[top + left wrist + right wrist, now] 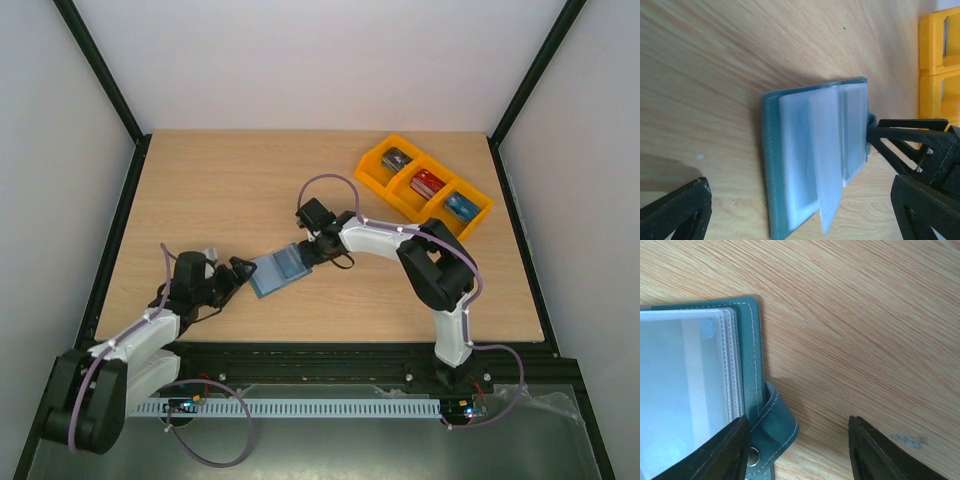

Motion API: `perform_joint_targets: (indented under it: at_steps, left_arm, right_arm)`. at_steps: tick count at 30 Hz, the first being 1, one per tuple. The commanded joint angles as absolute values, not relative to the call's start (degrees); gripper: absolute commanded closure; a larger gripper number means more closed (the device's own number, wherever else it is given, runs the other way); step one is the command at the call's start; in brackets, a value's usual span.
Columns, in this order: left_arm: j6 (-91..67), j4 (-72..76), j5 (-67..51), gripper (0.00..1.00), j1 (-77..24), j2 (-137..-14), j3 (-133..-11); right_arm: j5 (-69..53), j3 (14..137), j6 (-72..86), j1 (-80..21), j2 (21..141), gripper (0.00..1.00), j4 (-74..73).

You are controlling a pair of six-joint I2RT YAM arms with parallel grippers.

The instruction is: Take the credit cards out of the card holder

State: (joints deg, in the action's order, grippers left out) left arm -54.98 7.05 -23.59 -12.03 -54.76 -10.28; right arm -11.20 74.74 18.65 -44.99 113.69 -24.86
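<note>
The teal card holder (280,270) lies open on the table between my two grippers, its clear pockets (815,160) facing up. No card shows in those pockets. My left gripper (238,280) stands open at its left edge, one finger on each side (800,205). At the holder's right edge my right gripper (305,245) has its jaws apart (797,445). The holder's snap strap (780,425) curls between them against the left finger, and the other finger is clear of it. Three credit cards lie in the orange tray: dark grey (396,159), red (428,184), blue (461,207).
The orange three-compartment tray (368,170) sits at the back right of the wooden table, and its yellow-orange wall (937,65) shows in the left wrist view. Black frame rails border the table on both sides.
</note>
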Motion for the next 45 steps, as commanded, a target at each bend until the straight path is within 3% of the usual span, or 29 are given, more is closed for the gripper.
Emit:
perform_joint_targets:
  at_steps: [1,6,11,14,16,19,23,25,28,32,37,40,45]
  left_arm:
    - [-58.51,11.38,-22.59,0.02,-13.91,-62.56,-9.25]
    - [-59.82,15.91,-21.99,0.09,-16.07,-66.59,-10.4]
    - [-61.3,18.8,-20.8,0.34,-16.26,-69.27,-10.78]
    - [-61.42,21.38,-20.55,0.42,-16.93,-70.07,-11.16]
    - [-61.57,23.18,-20.57,0.43,-17.82,-70.4,-11.52]
    - [-61.98,24.78,-20.19,0.37,-18.48,-71.35,-12.01]
    - [-62.58,23.86,-19.46,0.37,-19.22,-72.04,-11.88]
    - [-62.27,23.87,-19.15,0.51,-19.42,-72.16,-11.99]
    - [-61.16,23.67,-18.94,0.95,-19.44,-71.65,-11.91]
    - [-57.51,24.96,-20.77,0.98,-19.03,-67.43,-11.3]
    - [-42.42,29.81,-28.72,0.98,-16.81,-57.46,-15.37]
    - [-27.72,28.49,-35.99,0.98,-15.76,-49.48,-20.2]
    - [-18.96,21.69,-43.86,0.98,-11.27,-39.1,-25.3]
  right_arm:
    - [-14.55,75.63,18.0,-46.07,117.98,0.47,-24.87]
    - [-20.28,75.03,18.79,-47.14,118.66,0.47,-22.15]
    - [-26.18,75.06,18.63,-47.47,118.69,0.48,-21.21]
    - [-28.55,74.25,18.48,-47.51,118.42,0.52,-20.75]
    - [-29.68,72.81,19.39,-47.51,118.03,0.56,-19.24]
    - [-32.52,71.24,21.02,-47.57,117.37,0.63,-17.06]
    - [-34.09,69.01,22.01,-48.05,114.92,0.66,-13.75]
    - [-34.26,68.67,21.93,-48.16,114.58,0.66,-13.5]
    - [-35.4,69.3,20.2,-48.1,114.97,0.65,-14.82]
    - [-37.33,69.28,15.79,-44.97,110.62,0.6,-16.34]
    - [-46.8,65.27,14.35,-36.99,98.37,0.45,-10.04]
    - [-51.4,64.44,10.88,-36.04,91.33,0.33,-7.27]
    - [-58.1,66.76,4.04,-36.02,82.85,0.2,-8.55]
